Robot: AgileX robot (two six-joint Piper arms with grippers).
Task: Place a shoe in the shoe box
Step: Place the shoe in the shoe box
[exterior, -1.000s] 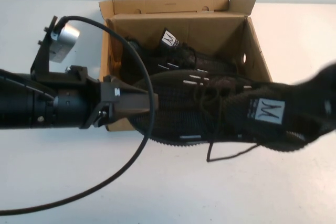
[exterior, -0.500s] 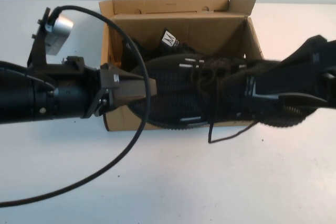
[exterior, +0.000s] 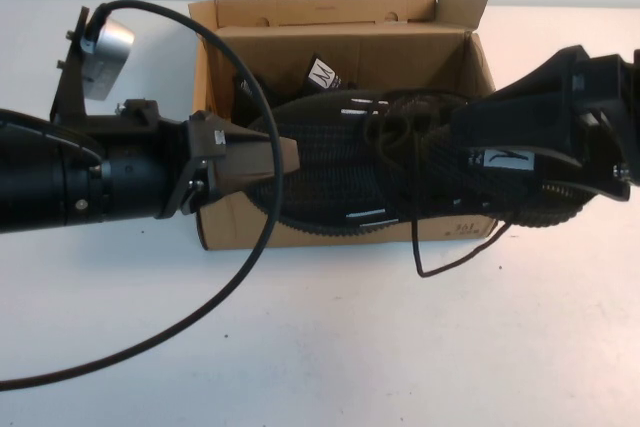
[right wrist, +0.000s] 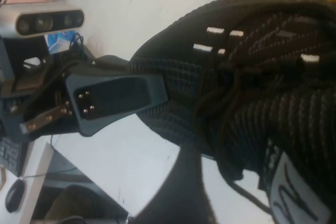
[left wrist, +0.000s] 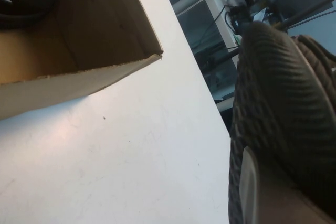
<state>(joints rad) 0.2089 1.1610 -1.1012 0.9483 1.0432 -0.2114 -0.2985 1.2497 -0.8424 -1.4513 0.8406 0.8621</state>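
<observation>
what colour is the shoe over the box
Black mesh lace-up sneaker with small white side stripes; clearest in the high view.

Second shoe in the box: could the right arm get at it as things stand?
Probably not. The right gripper is at the heel of the shoe held over the box, which covers most of the second shoe. The left gripper is shut on that shoe's toe.

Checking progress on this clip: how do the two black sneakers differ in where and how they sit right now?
The held shoe hangs across the shoe box's open top, the left gripper shut on its toe, the right gripper at its heel end. The other shoe already lies inside the box, mostly covered, free of both grippers. Both are black mesh with white logo labels.
</observation>
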